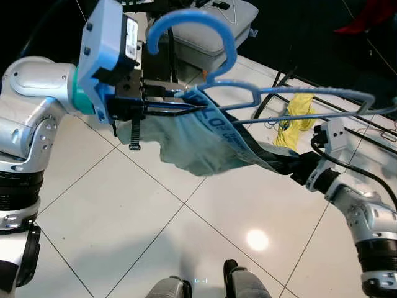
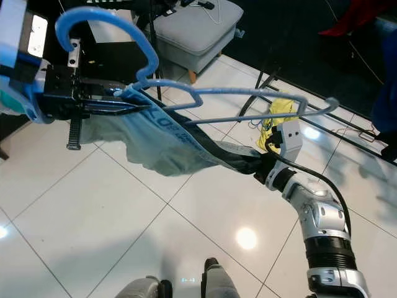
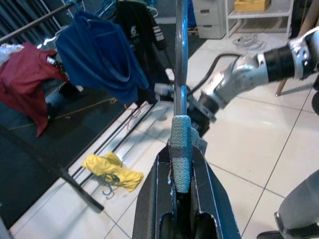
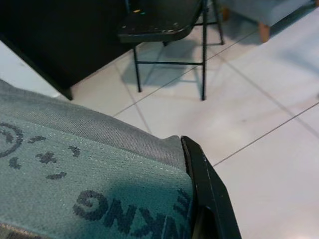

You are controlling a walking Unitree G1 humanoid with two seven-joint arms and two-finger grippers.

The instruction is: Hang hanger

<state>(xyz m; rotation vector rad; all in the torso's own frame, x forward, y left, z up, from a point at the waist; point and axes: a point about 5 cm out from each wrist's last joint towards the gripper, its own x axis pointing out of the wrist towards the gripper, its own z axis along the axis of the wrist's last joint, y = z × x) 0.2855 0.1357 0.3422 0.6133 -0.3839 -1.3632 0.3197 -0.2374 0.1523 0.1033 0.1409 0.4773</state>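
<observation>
Gripping one blue hanger [image 1: 260, 93]: left gripper [image 1: 201, 108] | one garment [image 1: 205, 139]: right gripper [image 2: 251, 162]

floor [image 1: 124, 205]: white glossy tiles with thin dark joints, one ceiling light reflected. grey upholstered footstool [image 2: 198, 31] stands on wooden legs at the far edge, a white cable lying on top. yellow cloth [image 3: 112, 171] lies crumpled on the tiles beside the base of a dark metal clothes rack [image 3: 75, 181]. blue shirt [image 3: 97, 55], black shirt [image 3: 142, 30] and red garment [image 3: 27, 82] hang there. black folding chair [image 4: 167, 25] stands near a dark wall.
</observation>
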